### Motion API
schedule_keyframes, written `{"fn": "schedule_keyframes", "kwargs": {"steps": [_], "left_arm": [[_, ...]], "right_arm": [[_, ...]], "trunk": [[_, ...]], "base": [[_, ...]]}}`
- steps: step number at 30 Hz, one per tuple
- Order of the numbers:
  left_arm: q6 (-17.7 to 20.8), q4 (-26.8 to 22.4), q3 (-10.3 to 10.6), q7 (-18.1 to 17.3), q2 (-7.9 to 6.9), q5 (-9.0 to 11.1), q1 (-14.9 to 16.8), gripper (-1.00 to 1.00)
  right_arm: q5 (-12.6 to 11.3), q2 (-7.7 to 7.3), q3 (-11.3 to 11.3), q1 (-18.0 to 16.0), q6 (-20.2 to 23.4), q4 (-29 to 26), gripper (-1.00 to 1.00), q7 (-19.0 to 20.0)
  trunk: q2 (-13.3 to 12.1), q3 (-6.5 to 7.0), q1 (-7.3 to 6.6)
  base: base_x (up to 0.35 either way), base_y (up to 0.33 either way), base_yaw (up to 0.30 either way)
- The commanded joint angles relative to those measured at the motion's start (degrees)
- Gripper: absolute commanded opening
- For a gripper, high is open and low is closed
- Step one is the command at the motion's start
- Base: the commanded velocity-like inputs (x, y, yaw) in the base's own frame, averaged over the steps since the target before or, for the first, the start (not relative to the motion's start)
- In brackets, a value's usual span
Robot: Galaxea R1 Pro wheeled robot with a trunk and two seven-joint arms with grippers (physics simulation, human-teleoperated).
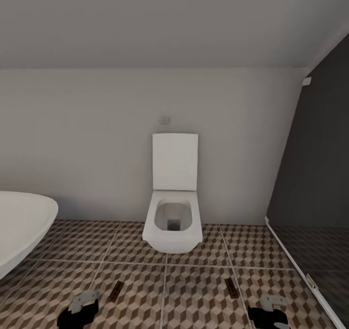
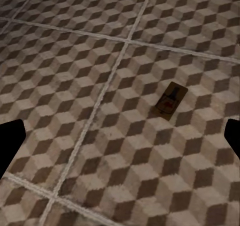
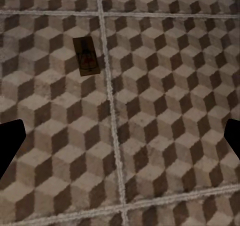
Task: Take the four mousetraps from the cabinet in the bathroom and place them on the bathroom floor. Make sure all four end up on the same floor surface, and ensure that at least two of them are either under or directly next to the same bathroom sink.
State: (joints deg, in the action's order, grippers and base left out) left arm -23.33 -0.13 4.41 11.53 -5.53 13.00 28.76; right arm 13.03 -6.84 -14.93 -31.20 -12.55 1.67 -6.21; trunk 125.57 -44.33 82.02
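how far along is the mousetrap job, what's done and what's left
Looks done: two mousetraps lie flat on the bathroom floor, one ahead of the left gripper, the other ahead of the right gripper, both in front of the toilet. In hand: nothing; both grippers look open and empty. Left: the other two traps, and no sink is visible beside these two, so the sink condition is unconfirmed.

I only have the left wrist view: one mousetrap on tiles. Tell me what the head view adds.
Observer: A second mousetrap lies on the bathroom floor, ahead of the right gripper.
Operator: Report what is near the traps.
Observer: A white toilet stands against the wall beyond both.
Operator: Say what is on the left.
Observer: A white tub's rim; your mousetrap lies right of it, by the left gripper.
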Motion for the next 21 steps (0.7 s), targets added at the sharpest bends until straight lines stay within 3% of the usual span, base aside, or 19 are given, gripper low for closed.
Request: {"fn": "schedule_keyframes", "kwargs": {"steps": [1,15,21], "left_arm": [[0.1,0.0,0.5,0.2,-0.07,0.4,-0.1,1.00],[2.5,0.0,0.5,0.1,-0.28,0.4,-1.8,1.00],[6.5,0.0,0.5,0.0,-0.20,0.3,-2.6,1.00]], "right_arm": [[0.6,-0.02,-0.5,-0.1,-0.3,0.2,1.00,-0.2],[0.7,-0.05,-0.5,0.6,1.4,0.2,1.00,-0.2],[0.7,-0.02,-0.4,1.7,3.0,0.2,1.00,-0.1]], "trunk": [[-0.4,0.13,-0.24],[-6.0,2.64,-3.31],[-8.4,3.72,-4.63]], "base": [[0.000,0.000,0.000],[0.000,0.000,0.000],[0.000,0.000,0.000]]}}
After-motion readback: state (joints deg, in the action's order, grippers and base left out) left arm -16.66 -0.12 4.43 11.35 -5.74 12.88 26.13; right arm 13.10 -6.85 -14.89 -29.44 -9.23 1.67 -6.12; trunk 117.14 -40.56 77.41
